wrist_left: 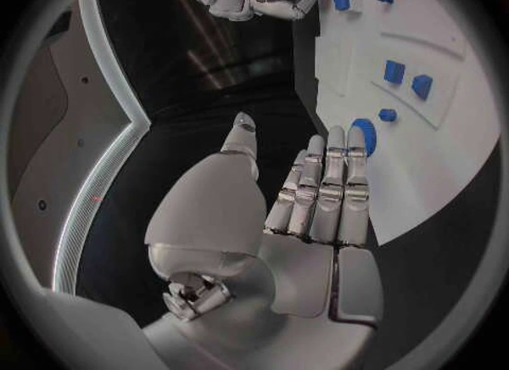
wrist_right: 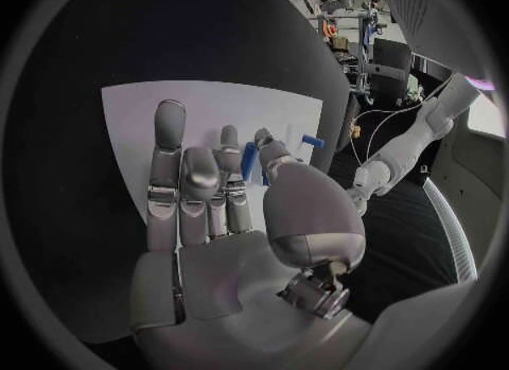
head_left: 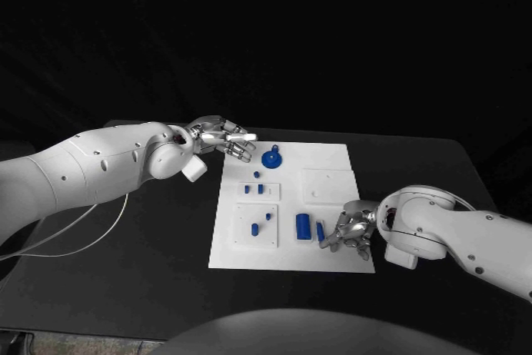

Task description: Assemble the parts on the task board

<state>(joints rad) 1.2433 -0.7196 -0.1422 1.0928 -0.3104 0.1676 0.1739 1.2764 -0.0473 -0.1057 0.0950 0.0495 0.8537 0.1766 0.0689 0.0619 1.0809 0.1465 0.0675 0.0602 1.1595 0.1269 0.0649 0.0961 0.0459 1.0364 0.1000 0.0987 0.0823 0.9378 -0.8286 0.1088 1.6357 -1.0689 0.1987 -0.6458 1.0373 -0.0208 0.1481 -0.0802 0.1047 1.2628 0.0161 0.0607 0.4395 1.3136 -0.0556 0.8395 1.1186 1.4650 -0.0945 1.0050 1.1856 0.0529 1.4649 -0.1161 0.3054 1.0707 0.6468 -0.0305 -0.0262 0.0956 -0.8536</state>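
Note:
The white task board (head_left: 328, 157) lies mid-table with several blue parts on it. A round blue part (head_left: 273, 157) sits near its far left corner, and two small blue parts (head_left: 253, 190) stand in a recessed plate. My left hand (head_left: 227, 140) hovers at that far left corner, fingers stretched out and holding nothing; its fingertips (wrist_left: 355, 154) stop short of the round blue part (wrist_left: 364, 135). My right hand (head_left: 353, 226) hovers over the board's near right part. It holds nothing; a slim blue part (wrist_right: 249, 162) stands near its fingertips, beside a larger blue block (head_left: 301, 225).
Two more small blue parts (head_left: 261, 222) sit in the near left plate of the board. A blank white square plate (head_left: 329, 184) lies on the board's right side. A white cable (head_left: 78, 236) loops over the black table at the left.

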